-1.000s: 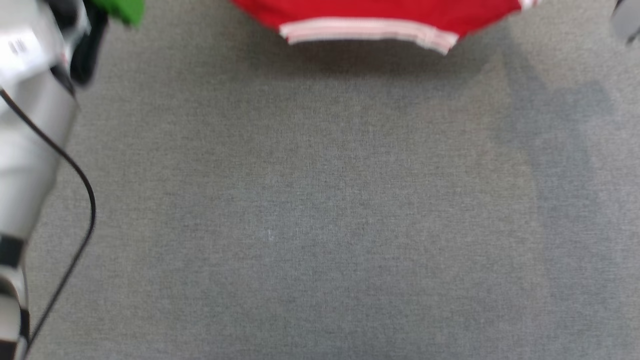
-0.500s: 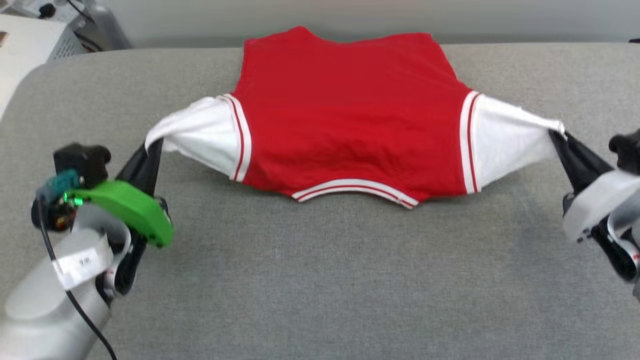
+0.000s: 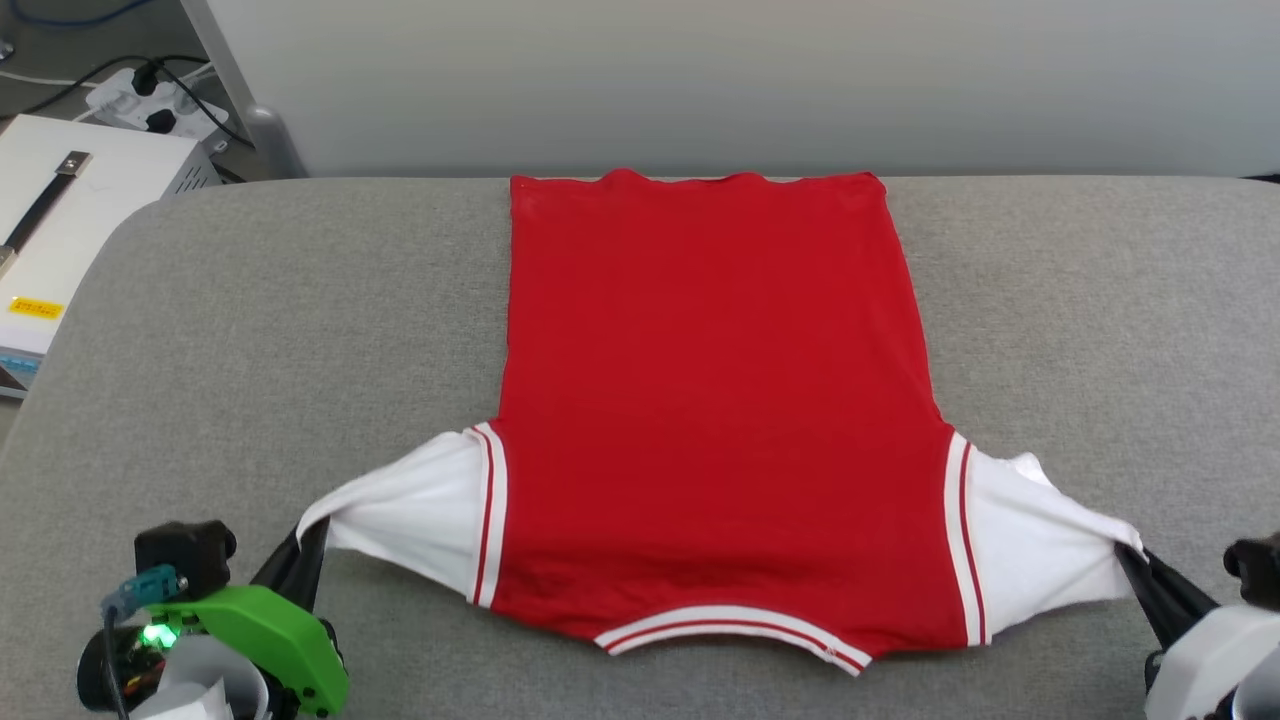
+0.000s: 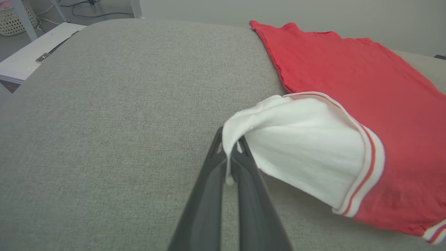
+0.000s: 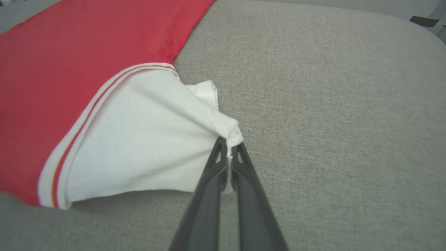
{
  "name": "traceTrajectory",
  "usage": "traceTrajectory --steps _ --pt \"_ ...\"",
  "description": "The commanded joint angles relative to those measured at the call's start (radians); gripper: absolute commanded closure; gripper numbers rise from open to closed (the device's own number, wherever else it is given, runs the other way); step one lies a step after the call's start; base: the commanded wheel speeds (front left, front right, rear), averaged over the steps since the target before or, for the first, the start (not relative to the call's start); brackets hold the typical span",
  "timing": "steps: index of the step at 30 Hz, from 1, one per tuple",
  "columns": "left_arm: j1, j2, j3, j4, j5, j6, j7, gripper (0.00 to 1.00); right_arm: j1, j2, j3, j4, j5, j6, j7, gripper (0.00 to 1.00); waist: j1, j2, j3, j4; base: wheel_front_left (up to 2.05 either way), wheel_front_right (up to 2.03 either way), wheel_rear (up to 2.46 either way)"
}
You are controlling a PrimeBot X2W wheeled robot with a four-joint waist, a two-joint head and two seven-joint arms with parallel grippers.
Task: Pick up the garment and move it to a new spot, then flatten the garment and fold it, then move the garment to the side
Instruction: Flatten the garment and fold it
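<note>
Near edge, 7 o'clock in the head view: left gripper (image 3: 312,535), with a green wrist mount (image 3: 270,630) behind it. Its fingers (image 4: 205,202) are pressed together, pinching the cuff of the white sleeve (image 3: 410,520) on that side of the garment (image 3: 715,400). The left wrist view confirms it: the cloth edge is nipped between the tips and the sleeve is drawn into a taut cone, with shadow on the bench (image 3: 250,330) beneath.

Near edge, 4 o'clock: right gripper (image 3: 1128,552), pale wrist housing behind. Fingers (image 5: 205,202) are likewise pressed together on the cuff of the other white sleeve (image 3: 1030,550). A small fold of white cloth bunches just past the tips.

Between the two, at 6 o'clock: striped neck trim (image 3: 730,625) faces the robot, bowed slightly away from it. Both sleeves are pulled outward, toward 8 and 4 o'clock.

Centre: far part of the garment lies on the bench, near part held up off it by the grippers, plain red side up, with the body smooth and running straight toward 12 o'clock. Red-and-white bands mark each sleeve seam.

Far: the hem (image 3: 700,180) lies along the bench's far edge at 12 o'clock.

Beyond the bench: pale wall (image 3: 700,80) at 12 o'clock. At 10 o'clock, a white box (image 3: 70,210) beside the bench corner, with a power strip (image 3: 150,100) and cables on the floor behind it.
</note>
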Motion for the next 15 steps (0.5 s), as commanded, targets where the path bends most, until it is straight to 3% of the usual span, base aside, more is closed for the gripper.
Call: traceTrajectory --steps 1,7,15 --pt "0.036 0.015 0.001 -0.006 -0.006 0.016 0.000 1.00 0.045 0.008 -0.032 -0.011 -0.013 -0.001 0.010 1.00 0.0001 0.0000 -0.013 0.007 0.00 0.00 0.00" --pt "0.109 0.007 -0.010 -0.003 -0.021 0.038 0.000 1.00 0.192 0.044 -0.104 -0.056 -0.050 -0.001 0.084 1.00 0.0001 0.0000 -0.018 0.014 0.00 0.00 0.00" --pt "0.135 -0.023 -0.014 0.023 -0.017 0.033 -0.003 1.00 0.291 0.068 -0.156 -0.093 -0.063 -0.001 0.174 1.00 0.0001 0.0000 -0.012 0.024 0.00 0.00 0.00"
